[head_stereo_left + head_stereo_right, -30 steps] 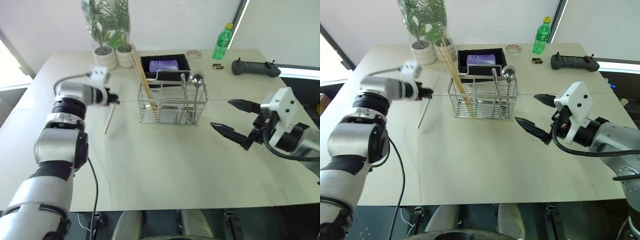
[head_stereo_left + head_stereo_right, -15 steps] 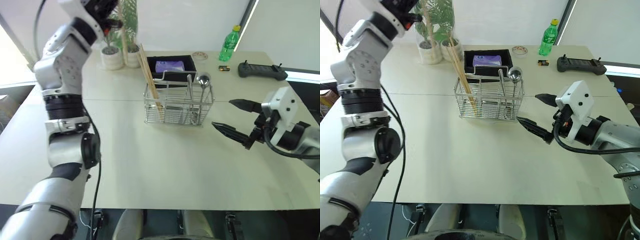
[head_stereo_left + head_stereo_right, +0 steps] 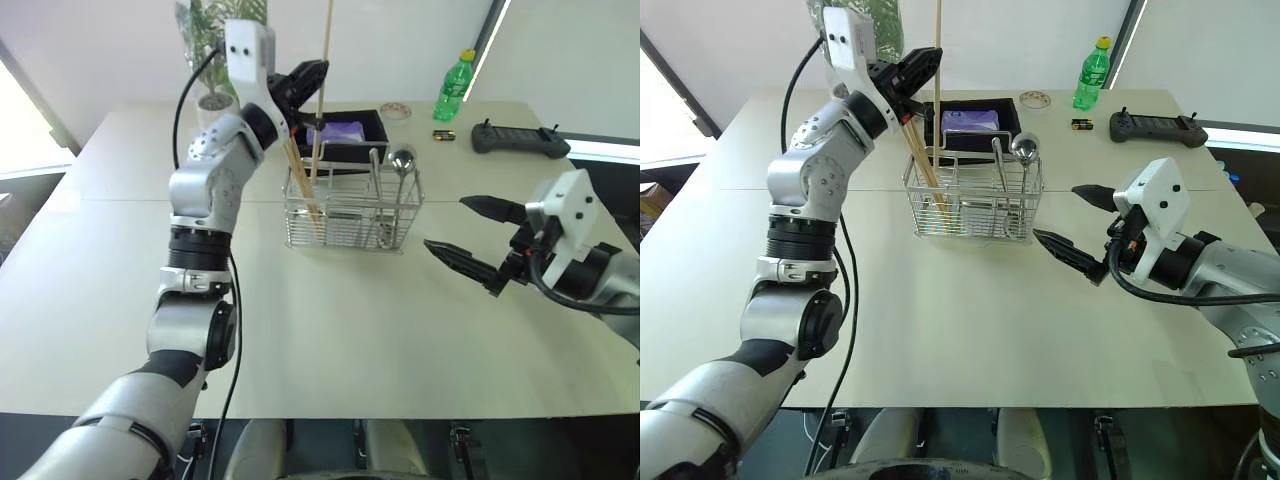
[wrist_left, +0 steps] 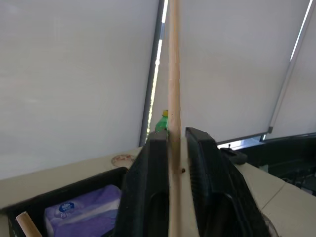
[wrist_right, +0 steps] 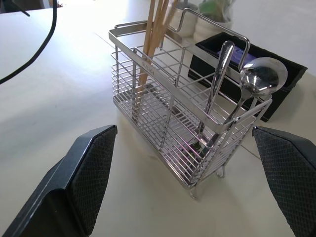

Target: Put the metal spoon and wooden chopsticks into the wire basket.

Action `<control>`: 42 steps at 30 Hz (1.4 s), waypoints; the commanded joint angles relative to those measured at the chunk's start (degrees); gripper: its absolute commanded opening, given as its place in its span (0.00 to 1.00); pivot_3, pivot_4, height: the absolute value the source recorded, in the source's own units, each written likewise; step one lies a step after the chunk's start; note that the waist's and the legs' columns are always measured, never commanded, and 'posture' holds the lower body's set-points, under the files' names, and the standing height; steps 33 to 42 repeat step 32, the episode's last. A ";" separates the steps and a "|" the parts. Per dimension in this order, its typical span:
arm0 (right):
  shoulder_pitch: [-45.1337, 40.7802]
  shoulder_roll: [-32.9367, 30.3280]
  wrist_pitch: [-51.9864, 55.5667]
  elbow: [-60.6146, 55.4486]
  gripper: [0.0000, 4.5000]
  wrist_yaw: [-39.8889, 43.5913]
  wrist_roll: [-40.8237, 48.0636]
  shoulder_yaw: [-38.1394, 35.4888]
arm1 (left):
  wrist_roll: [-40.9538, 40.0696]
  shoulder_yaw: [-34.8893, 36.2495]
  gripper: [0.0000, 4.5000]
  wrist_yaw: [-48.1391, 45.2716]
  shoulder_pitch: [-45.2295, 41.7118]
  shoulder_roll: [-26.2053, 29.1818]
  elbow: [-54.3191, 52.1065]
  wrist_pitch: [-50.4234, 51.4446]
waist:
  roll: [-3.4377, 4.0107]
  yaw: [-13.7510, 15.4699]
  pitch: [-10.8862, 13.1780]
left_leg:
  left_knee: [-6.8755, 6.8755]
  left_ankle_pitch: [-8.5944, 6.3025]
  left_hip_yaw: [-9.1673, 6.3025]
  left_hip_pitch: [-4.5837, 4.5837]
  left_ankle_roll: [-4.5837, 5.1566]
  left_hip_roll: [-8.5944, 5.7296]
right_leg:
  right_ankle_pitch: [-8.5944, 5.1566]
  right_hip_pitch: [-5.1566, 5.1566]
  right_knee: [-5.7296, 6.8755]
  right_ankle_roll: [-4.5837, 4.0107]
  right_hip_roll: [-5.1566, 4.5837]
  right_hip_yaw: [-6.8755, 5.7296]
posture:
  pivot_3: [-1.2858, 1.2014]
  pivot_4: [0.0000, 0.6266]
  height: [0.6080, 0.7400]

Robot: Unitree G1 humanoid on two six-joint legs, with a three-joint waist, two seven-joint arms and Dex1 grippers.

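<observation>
The wire basket stands mid-table. The metal spoon stands bowl-up in its right section, beside another metal handle. Several wooden chopsticks lean in the left section. One more chopstick stands upright with its lower end inside the basket's left part. My left gripper is raised above the basket's far left corner. In the left wrist view its fingers are slightly parted around this stick, with a thin gap on one side. My right gripper hovers wide open to the right of the basket, holding nothing.
A black tray with a purple packet sits just behind the basket. Potted plants stand at the back left. A green bottle, a small battery, a round dish and a black controller lie at the back right.
My left arm lifted a chopstick off the table at the left, swung it up and right over the basket, and its fingers have just parted. The right arm has stayed still.
</observation>
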 commanded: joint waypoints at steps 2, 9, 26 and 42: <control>-0.36 0.08 -0.58 -1.56 1.00 -0.78 0.87 -2.47 | -0.40 0.26 0.70 -0.51 -1.22 -0.20 -0.65 -2.50 | 0.00 0.00 0.00 | 0.00 0.00 0.00 0.00 0.00 0.00 | 0.00 0.00 0.00 0.00 0.00 0.00 | 0.52 0.24 0.82; -0.72 0.24 -1.01 -1.06 1.00 -0.88 0.31 -1.36 | -1.56 1.26 0.99 0.51 -0.16 1.04 -4.02 -0.35 | 0.00 -0.09 0.00 | 0.00 0.00 -0.01 0.00 0.00 0.00 | 0.00 0.00 0.00 0.00 0.00 0.00 | 0.52 0.24 0.82; 5.88 -3.13 -8.96 8.42 1.00 10.88 -10.12 -2.83 | -9.10 -5.70 0.99 -39.30 29.78 53.40 -34.82 24.00 | 0.12 -0.89 0.00 | -0.14 -0.01 0.09 0.16 0.01 0.16 | -0.19 0.02 -0.01 -0.34 0.08 0.08 | 0.52 0.24 0.82; 4.33 -2.36 -9.23 9.35 1.00 11.37 -10.93 -1.29 | -8.89 -3.98 0.99 -37.87 35.94 54.44 -37.18 23.20 | 0.12 0.00 0.00 | -0.07 -0.01 0.08 0.12 0.01 0.21 | -0.28 0.07 -0.07 -0.49 -0.01 0.07 | 0.52 0.24 0.82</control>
